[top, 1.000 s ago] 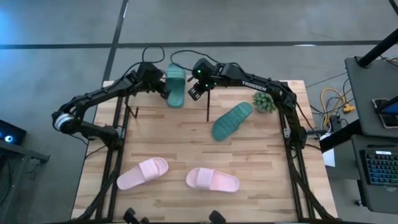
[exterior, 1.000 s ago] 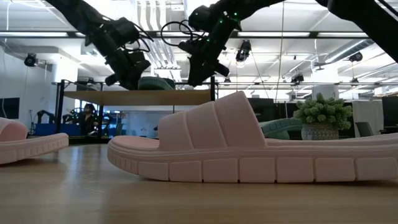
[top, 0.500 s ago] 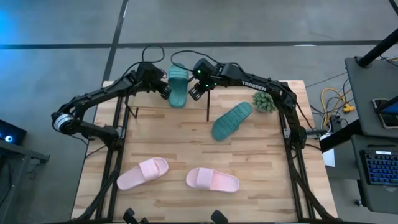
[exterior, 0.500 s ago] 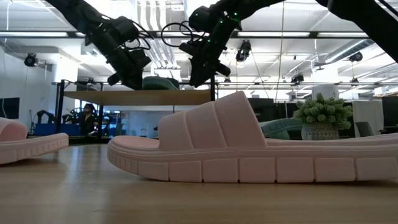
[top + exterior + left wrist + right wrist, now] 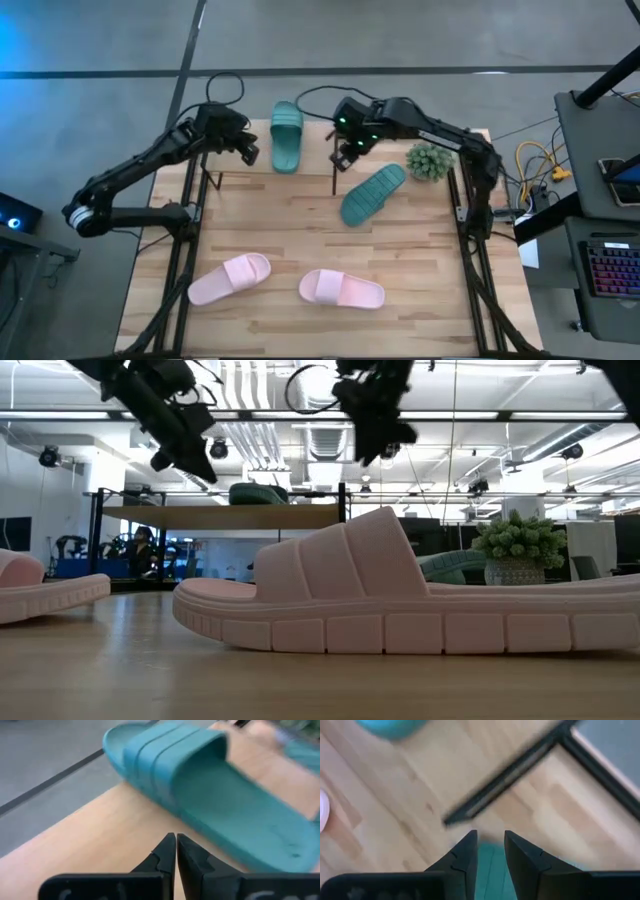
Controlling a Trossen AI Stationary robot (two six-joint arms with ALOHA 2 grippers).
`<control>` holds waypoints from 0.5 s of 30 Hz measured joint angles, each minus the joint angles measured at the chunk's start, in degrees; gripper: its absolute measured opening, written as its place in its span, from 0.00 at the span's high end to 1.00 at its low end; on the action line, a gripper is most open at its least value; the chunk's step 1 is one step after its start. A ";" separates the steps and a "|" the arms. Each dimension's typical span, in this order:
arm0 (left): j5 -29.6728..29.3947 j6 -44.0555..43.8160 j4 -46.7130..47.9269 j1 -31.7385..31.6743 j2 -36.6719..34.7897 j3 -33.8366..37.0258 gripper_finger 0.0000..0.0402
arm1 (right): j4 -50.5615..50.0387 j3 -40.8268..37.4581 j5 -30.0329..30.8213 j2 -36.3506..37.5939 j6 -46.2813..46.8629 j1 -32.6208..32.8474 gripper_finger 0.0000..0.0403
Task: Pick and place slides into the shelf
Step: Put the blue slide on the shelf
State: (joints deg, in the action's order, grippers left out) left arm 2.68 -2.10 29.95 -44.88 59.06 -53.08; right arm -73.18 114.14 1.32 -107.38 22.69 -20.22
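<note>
Now | left tool [image 5: 247, 152] closed beside shelf [image 5: 310, 140] | right tool [image 5: 346, 158] slightly parted

The table [image 5: 300, 240] of pale wood planks stands on a grey concrete floor [image 5: 420, 35] crossed by dark seams. Right of the table is a dark desk [image 5: 600, 200] with a keyboard [image 5: 612, 268], yellow cables [image 5: 535, 160] between them. Beyond the table, ceiling light strips [image 5: 520, 415] glow and a person [image 5: 143, 550] sits.

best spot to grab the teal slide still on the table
Judging by its pose, take the upturned sole of the teal slide by its side edges, coming straight down from above. It lies sole-up and diagonal, strap underneath; the right pincer hovers closest.
</note>
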 joint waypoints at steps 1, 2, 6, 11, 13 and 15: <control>0.78 -0.66 0.08 0.00 -0.40 0.00 1.00 | -0.37 -1.81 -0.03 1.78 1.65 0.62 0.78; 1.61 -1.31 0.02 0.00 -0.69 0.00 1.00 | -0.25 -4.08 -0.20 3.68 3.57 1.26 0.78; 2.27 -1.98 0.10 0.00 -0.93 0.02 1.00 | 2.73 -16.34 -0.22 12.63 13.52 5.31 0.78; 2.92 -1.74 0.02 0.00 0.17 0.09 1.00 | 15.90 -37.18 1.15 24.92 31.15 11.44 0.78; 3.27 -1.60 -0.15 0.00 0.71 0.09 1.00 | 23.53 -45.54 3.97 29.71 38.60 13.14 0.78; 4.27 -1.59 -0.40 0.00 1.61 0.09 1.00 | 30.11 -53.26 7.75 33.96 45.52 13.92 0.78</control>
State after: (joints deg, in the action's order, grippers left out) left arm 6.95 -3.68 29.55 -44.88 60.67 -52.99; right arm -43.07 60.88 9.07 -73.42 68.21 -6.31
